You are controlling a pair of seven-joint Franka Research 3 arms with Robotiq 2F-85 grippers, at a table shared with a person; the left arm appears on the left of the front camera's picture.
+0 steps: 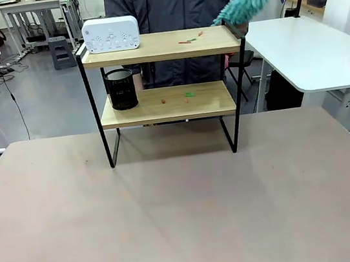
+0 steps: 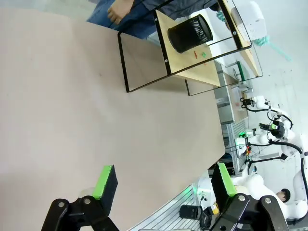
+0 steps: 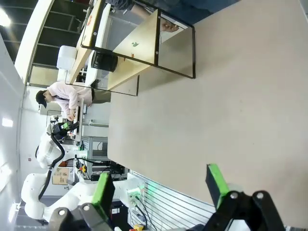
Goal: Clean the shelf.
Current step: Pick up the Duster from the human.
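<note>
The shelf (image 1: 157, 49) stands at the table's far side, two light wooden boards in a thin black frame. A white box (image 1: 110, 34) rests on the top board's left end. A black mesh cup (image 1: 121, 89) stands on the lower board. Small orange and green scraps (image 1: 189, 38) lie on both boards. The person behind holds a teal duster (image 1: 245, 0) over the top board's right end. My left gripper (image 2: 163, 185) hangs open above the table, far from the shelf (image 2: 192, 62). My right gripper (image 3: 161, 185) is open too, with the shelf (image 3: 134, 48) distant.
The brown table (image 1: 174, 216) spreads wide in front of the shelf. A white table (image 1: 314, 53) stands at the back right. The person's dark jacket (image 1: 170, 1) fills the space behind the shelf.
</note>
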